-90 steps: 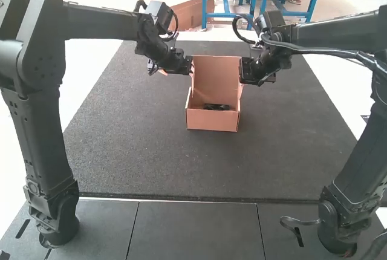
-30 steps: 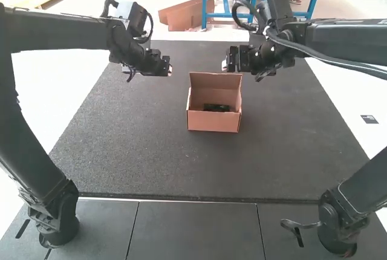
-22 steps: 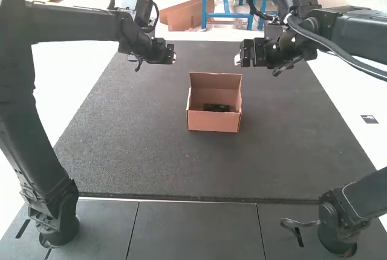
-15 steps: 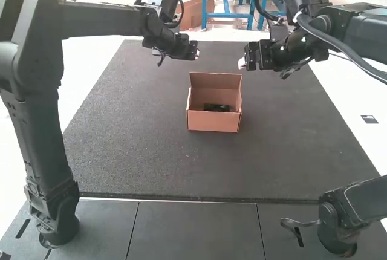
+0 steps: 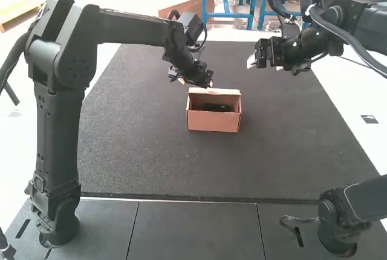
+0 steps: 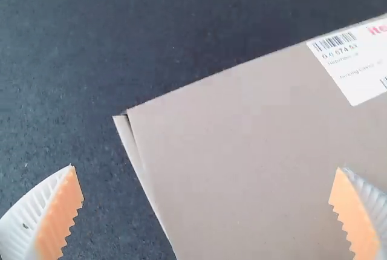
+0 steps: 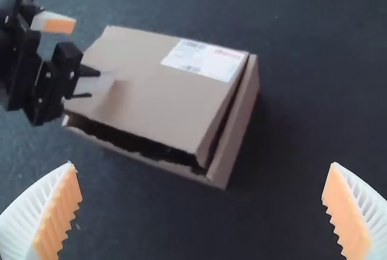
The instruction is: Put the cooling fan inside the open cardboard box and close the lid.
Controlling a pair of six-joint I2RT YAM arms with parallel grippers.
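Left arm (image 5: pixel 121 21) extends across the mat (image 5: pixel 121 139) to the far left corner of the box (image 5: pixel 211 121). The left gripper (image 5: pixel 202 81), fingers spread wide, has one finger over the nearly shut lid (image 7: pixel 163 97). The right gripper (image 5: pixel 254 61), equally spread, hangs above, beyond the box's right. The fan (image 5: pixel 213 107) lies inside, dark in the gap.

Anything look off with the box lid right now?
Yes. The lid sits tilted over the box, not flat: a dark gap shows along one long edge. The open left gripper is over one corner.
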